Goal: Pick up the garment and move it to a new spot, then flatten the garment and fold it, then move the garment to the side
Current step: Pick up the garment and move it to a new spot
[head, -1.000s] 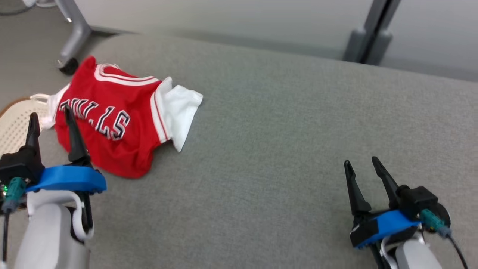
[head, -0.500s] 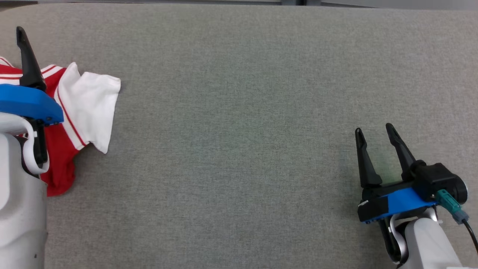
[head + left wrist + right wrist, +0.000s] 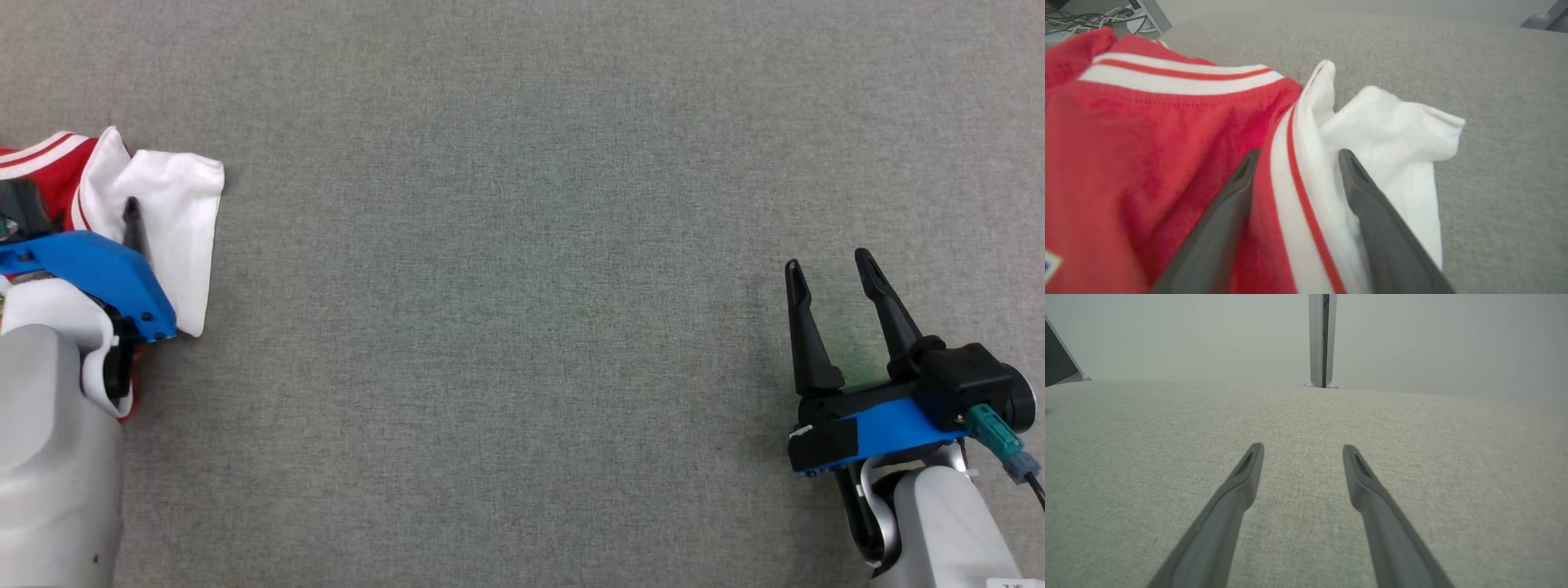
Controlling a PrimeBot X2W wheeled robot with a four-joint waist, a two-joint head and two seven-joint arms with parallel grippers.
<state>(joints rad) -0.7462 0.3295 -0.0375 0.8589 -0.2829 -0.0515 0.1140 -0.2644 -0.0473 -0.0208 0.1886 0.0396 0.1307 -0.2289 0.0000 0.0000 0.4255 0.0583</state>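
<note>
**Progress.** The garment, a red jersey with white trim, lies rumpled at the far left of the grey fabric surface. It is not lifted, flattened or folded. I judge the task to be at the opening pick, with every later step outstanding: relocation, flattening, folding and the move aside.

**Grippers.** Your left gripper has its fingers apart. In the left wrist view they straddle the red-and-white striped seam beside the white sleeve. I cannot tell whether the tips touch the cloth. Nothing is clamped. Your right gripper stands well apart from the garment at the lower right, fingers spread over bare fabric and holding nothing.

**Change since the earlier frames.**
- The head camera has swung down and right, so the shifted picture is not a move of the garment.
- Half a second ago one left finger pointed up over the red panel. It now tips down over the white sleeve.
- The right gripper's pose is much as before.
</note>
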